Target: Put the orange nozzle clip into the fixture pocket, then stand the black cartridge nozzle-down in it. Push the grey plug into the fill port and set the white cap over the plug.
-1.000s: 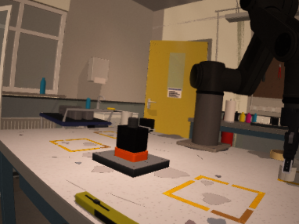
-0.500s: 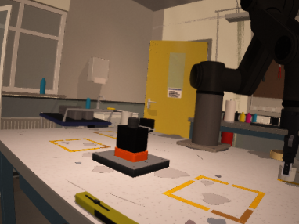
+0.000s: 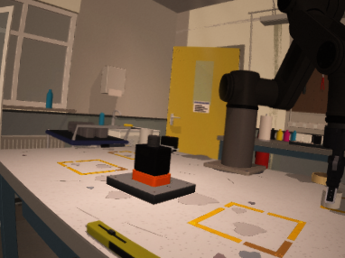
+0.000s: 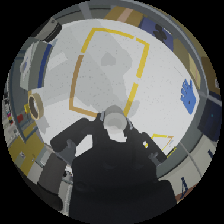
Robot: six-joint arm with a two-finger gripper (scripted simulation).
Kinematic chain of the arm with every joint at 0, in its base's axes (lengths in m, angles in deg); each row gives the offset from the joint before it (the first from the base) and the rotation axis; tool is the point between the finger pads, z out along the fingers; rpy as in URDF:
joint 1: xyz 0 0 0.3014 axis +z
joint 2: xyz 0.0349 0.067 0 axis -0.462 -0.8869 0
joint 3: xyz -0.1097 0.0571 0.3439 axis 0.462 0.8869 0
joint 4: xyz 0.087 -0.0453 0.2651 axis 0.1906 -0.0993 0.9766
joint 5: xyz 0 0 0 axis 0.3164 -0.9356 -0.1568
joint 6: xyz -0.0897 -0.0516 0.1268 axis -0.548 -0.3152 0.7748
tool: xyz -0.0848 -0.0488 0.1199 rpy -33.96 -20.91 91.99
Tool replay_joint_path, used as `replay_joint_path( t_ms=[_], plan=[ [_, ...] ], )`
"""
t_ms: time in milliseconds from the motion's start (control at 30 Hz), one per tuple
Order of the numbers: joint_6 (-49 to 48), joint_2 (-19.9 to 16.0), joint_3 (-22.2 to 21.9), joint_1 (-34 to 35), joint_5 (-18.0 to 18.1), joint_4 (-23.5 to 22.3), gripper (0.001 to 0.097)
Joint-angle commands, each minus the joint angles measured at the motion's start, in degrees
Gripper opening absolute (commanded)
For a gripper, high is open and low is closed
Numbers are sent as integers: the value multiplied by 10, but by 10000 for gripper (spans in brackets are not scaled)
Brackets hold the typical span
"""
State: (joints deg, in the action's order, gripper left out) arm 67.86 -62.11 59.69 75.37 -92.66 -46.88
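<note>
On the middle of the table the dark fixture plate (image 3: 151,186) holds the orange nozzle clip (image 3: 151,177), and the black cartridge (image 3: 151,158) stands in it with the grey plug (image 3: 154,140) on top. Far to the right, at the picture's edge, my gripper (image 3: 333,195) is down at the tabletop and I have closed on the white cap (image 4: 114,121). The cap (image 3: 331,200) sits low between my fingers, just outside a yellow taped square (image 4: 108,69).
A blue tray (image 3: 86,135) with grey boxes lies at the far left. A roll of tape (image 4: 35,106) lies close to my gripper, a blue glove (image 4: 188,96) on the other side. A yellow-green tool (image 3: 119,241) lies at the near edge. The robot base (image 3: 238,135) stands behind.
</note>
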Motion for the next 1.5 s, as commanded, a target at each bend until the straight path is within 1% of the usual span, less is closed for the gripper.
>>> replay_joint_path(
  t_ms=[0,633,733,833,1200,1300,1467],
  plan=[
    [0,0,0,0,0,0,455],
    [0,-1,0,0,1,0,80],
    [0,1,-1,0,-1,0,80],
    [0,10,-3,0,-12,0,80],
    [0,64,-23,0,-86,0,80],
    [0,69,-26,0,-94,0,80],
    [-1,69,-26,-1,-95,0,80]
  ],
)
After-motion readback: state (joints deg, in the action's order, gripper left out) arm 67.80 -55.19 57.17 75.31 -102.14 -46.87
